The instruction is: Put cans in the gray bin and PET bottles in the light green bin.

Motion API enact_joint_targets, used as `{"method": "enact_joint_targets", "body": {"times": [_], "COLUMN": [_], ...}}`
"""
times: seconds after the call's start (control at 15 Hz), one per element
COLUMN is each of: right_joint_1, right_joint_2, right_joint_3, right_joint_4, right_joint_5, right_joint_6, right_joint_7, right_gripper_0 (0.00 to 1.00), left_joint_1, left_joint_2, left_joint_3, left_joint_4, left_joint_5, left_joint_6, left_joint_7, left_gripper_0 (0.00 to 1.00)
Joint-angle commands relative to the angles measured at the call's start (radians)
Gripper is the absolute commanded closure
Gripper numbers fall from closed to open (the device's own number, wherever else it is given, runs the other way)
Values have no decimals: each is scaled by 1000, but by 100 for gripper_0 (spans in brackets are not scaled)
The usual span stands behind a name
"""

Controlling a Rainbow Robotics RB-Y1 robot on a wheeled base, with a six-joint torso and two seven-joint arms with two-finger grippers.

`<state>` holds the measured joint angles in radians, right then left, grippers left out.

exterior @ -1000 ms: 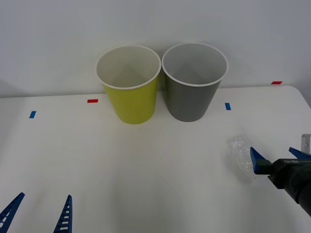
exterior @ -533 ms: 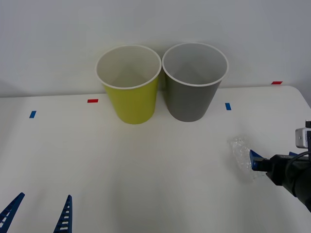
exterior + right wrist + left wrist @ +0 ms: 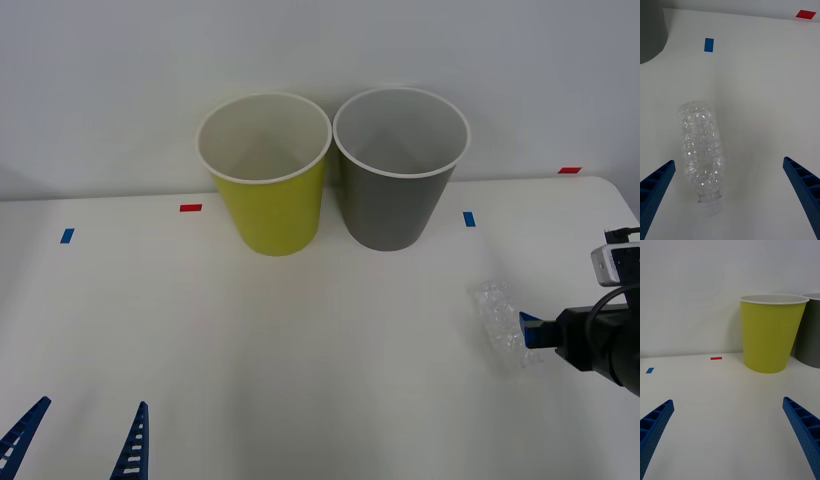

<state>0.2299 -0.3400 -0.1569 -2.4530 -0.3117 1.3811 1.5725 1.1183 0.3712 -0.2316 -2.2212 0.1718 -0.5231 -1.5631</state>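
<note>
1. The small clear, dimpled plastic PET bottle (image 3: 497, 322) lies on its side on the white table (image 3: 300, 350), at about 4 o'clock from the round dark gray bin with a white rim (image 3: 400, 168) and well apart from it; its place matches the earlier frames.
2. The right gripper (image 3: 730, 198) has turned, its wrist swinging toward 12 o'clock, since a second ago; less of its blue ribbed finger (image 3: 530, 328) now reaches past the bottle.
3. In the right wrist view its fingers are spread wide, grasping nothing, with the bottle (image 3: 702, 152) between them; whether one finger touches the bottle is hard to tell.
4. The round yellow-green bin with a white rim (image 3: 268, 172) stands just beside the gray bin, at its 9 o'clock, unchanged.
5. The left gripper (image 3: 80, 440) stays parked near the table's 7 o'clock corner, fingers apart and empty.
</note>
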Motion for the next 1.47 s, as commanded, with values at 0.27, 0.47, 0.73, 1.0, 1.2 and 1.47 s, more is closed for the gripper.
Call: {"method": "enact_joint_targets", "body": {"times": [0.27, 0.47, 0.73, 1.0, 1.2, 1.47], "right_joint_1": [-75, -136, -150, -173, -193, -219], "right_joint_2": [-57, -70, -108, -218, -225, -243], "right_joint_3": [-21, -21, 4, 73, 80, 80], "right_joint_4": [112, 220, 253, 253, 253, 318], "right_joint_5": [-105, -187, -211, -277, -282, -279], "right_joint_6": [1, 3, 3, 7, 7, 7], "right_joint_7": [30, 34, 23, -100, -103, -83], "right_gripper_0": [0, 0, 0, 0, 0, 0], "left_joint_1": [0, 0, 0, 0, 0, 0], "left_joint_2": [0, 0, 0, 0, 0, 0], "left_joint_3": [0, 0, 0, 0, 0, 0], "left_joint_4": [0, 0, 0, 0, 0, 0], "left_joint_5": [0, 0, 0, 0, 0, 0], "left_joint_6": [0, 0, 0, 0, 0, 0], "left_joint_7": [0, 0, 0, 0, 0, 0], "left_gripper_0": [0, 0, 0, 0, 0, 0]}}
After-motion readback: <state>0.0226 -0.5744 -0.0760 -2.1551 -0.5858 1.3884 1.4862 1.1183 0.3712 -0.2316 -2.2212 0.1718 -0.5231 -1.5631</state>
